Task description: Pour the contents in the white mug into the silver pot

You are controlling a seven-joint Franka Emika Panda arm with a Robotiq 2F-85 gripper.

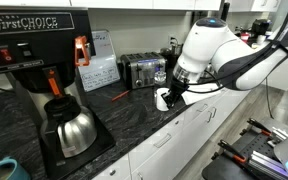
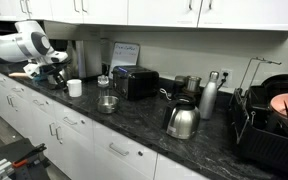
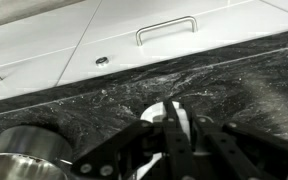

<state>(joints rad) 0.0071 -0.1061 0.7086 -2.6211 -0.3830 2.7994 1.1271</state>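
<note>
Dark stone counter (image 2: 134,128) runs long under the cabinets, the white mug (image 2: 75,87) upright in the clenched gripper (image 2: 57,74), the silver pot (image 2: 107,103) further along, open counter between it and the kettle (image 2: 182,122).

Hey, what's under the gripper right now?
In the wrist view, part of the mug shows under the shut gripper, held in its fingers. The gripper covers its middle, so its contents cannot be seen.
</note>
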